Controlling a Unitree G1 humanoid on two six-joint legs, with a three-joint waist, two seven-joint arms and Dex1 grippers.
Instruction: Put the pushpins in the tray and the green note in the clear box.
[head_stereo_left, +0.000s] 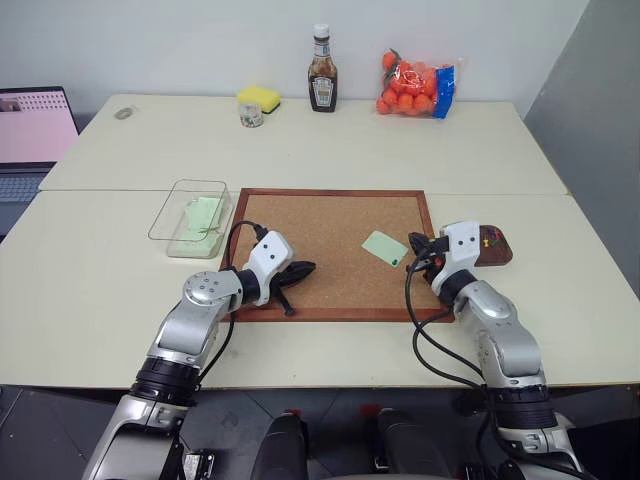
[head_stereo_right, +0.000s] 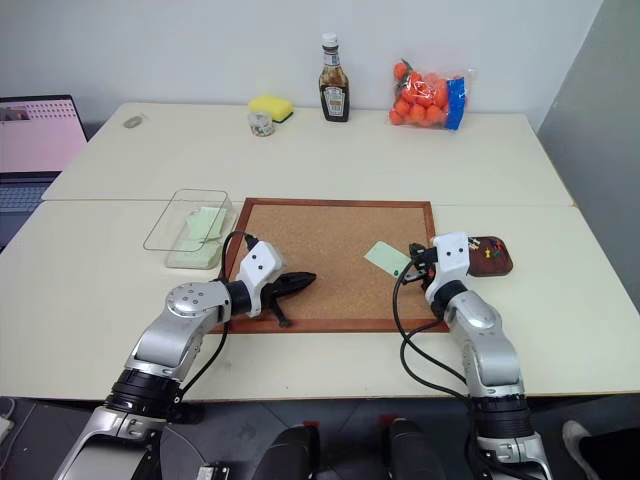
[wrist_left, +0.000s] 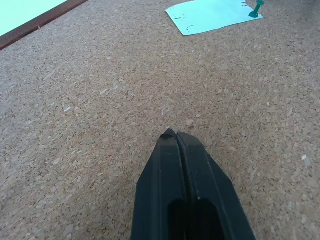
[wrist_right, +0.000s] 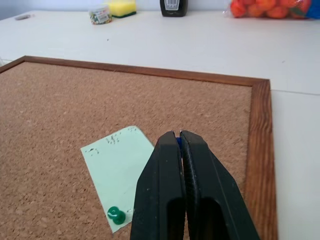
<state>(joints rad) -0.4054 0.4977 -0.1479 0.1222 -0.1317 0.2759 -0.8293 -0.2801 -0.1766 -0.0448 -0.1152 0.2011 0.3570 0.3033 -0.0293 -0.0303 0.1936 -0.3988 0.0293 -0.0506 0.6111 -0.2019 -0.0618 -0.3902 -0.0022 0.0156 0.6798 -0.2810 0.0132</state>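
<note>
Up close, a green pushpin (wrist_right: 117, 215) pierces the green note (wrist_right: 120, 167).

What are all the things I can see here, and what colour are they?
Corkboard: one, brown with wood frame, middle of table.
Green note: one, pale green, pinned on the corkboard by a green pushpin.
Clear box: one, see-through, left of the corkboard, pale green paper inside.
Tray: one, dark brown, right of the corkboard, coloured pushpins inside.
Sauce bottle: one, dark, far edge.
Sponge: one, yellow, far edge.
Small jar: one, by the sponge.
Bag of oranges: one, far edge.
Laptop: one, far left.
Left gripper: black, shut, over the corkboard.
Right gripper: black, shut, something blue between its tips.
</note>
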